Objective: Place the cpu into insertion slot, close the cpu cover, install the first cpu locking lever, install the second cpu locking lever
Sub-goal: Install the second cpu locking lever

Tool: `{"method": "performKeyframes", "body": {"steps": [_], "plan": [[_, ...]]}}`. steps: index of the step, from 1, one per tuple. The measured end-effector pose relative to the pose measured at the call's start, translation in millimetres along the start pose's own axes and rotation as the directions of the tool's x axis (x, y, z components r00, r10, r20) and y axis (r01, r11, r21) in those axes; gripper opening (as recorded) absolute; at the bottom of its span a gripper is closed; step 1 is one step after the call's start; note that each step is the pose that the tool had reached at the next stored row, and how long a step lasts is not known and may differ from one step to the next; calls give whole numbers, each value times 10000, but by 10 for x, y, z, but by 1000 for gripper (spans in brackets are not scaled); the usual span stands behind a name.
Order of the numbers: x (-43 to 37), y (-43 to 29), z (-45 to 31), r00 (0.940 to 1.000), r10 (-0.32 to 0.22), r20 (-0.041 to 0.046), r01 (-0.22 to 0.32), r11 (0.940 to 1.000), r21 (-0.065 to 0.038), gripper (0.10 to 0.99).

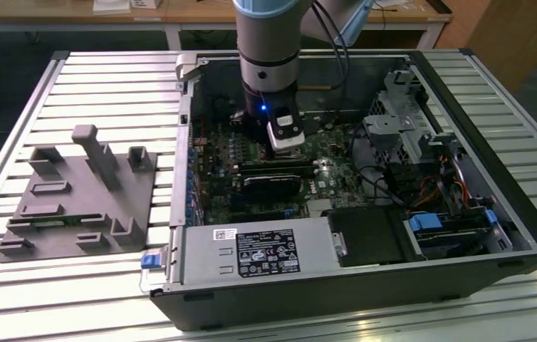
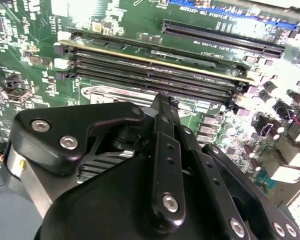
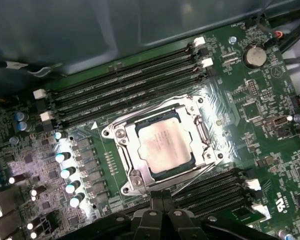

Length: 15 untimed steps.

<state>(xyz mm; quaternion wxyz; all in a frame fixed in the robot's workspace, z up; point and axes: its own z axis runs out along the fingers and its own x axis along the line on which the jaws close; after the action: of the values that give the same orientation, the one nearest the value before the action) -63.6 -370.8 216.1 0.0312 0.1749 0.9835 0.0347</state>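
In the first wrist view the cpu (image 3: 165, 146), a pale silvery square, lies flat in the insertion slot (image 3: 116, 134) on the green board. The cpu cover (image 3: 128, 159), a thin silvery frame, lies down around it. One thin wire locking lever (image 3: 165, 103) runs along the side by the memory slots. A second lever (image 3: 182, 175) runs along the opposite side, nearest my gripper. My gripper (image 3: 161, 202) hovers just off that side with its black fingers together and nothing between them. In the exterior view the gripper (image 1: 285, 142) hangs above the board inside the open case.
Long black memory slots (image 3: 125, 82) flank the socket on two sides. Upright capacitors (image 3: 65, 172) and a coin battery (image 3: 254, 56) stand nearby. The case holds a power supply (image 1: 249, 253) and a drive cage (image 1: 402, 121). A grey fixture (image 1: 78, 199) sits on the slatted table.
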Motion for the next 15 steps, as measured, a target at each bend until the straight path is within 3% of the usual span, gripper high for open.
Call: {"method": "performKeyframes", "body": {"steps": [8, 15], "plan": [[30, -77, 17, 10000, -48, -67, 47, 9998, -173, 106], [28, -90, 21, 10000, -57, -82, 55, 9998, -215, 106]]}}
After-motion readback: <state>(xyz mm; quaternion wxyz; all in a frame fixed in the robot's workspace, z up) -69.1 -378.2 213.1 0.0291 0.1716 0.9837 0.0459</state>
